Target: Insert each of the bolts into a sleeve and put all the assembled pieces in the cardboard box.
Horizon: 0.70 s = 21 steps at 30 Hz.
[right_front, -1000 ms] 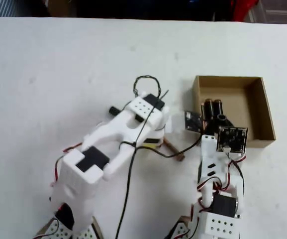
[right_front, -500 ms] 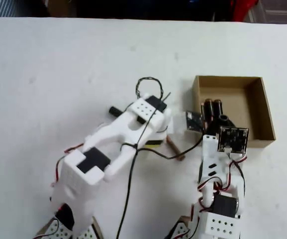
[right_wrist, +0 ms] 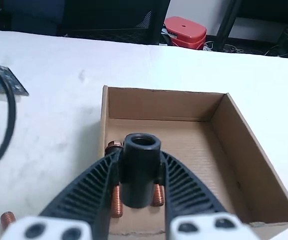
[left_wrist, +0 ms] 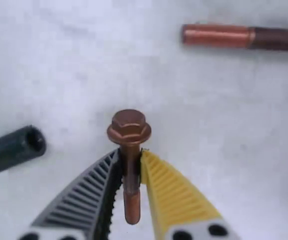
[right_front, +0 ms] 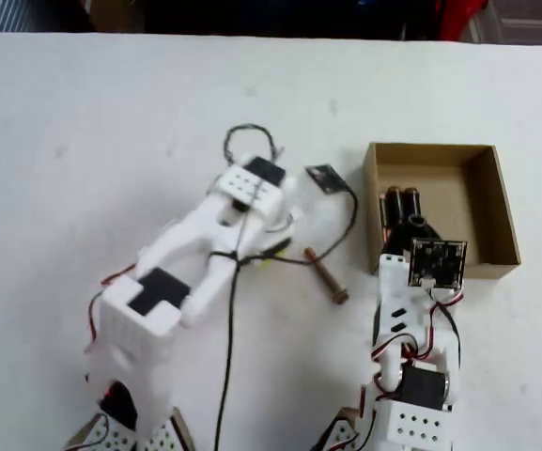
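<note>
Left arm point(right_front: 191, 258): stretched diagonally from lower left to frame centre. Left gripper point(left_wrist: 130, 154): clamped on bolt point(left_wrist: 129, 127). Right arm point(right_front: 407, 329): lower right, pointing up-frame. Right gripper point(right_wrist: 139, 161): clamped on sleeve point(right_wrist: 141, 145).

A white tabletop point(right_front: 83, 103) is bordered by a dark room, where a red container point(right_wrist: 185, 31) and black furniture legs point(right_wrist: 231, 20) are seen.

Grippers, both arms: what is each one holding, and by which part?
Left gripper clamps a copper-coloured hex-head bolt by its shank, just below the head. Right gripper clamps a black cylindrical sleeve by its side walls.
</note>
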Available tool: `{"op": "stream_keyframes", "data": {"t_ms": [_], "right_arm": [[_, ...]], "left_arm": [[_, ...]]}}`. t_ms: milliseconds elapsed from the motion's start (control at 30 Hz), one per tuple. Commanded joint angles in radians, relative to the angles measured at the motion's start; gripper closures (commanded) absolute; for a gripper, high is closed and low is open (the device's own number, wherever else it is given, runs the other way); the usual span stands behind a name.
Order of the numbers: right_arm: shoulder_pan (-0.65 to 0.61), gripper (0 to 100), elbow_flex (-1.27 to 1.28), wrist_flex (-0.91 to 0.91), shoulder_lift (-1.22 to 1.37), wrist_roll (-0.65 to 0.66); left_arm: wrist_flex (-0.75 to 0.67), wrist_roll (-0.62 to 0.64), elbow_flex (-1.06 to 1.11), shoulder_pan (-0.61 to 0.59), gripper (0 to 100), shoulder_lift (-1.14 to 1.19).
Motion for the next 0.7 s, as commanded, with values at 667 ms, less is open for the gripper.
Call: {"op": "stream_keyframes", "data": {"t_ms": [667], "right_arm": [[-0.47, 98.1, 0.011, -0.018, -0.016, 0.012]], "left_arm": [[0.018, 0.178, 0.382, -0.361, 98, -0.624]]}}
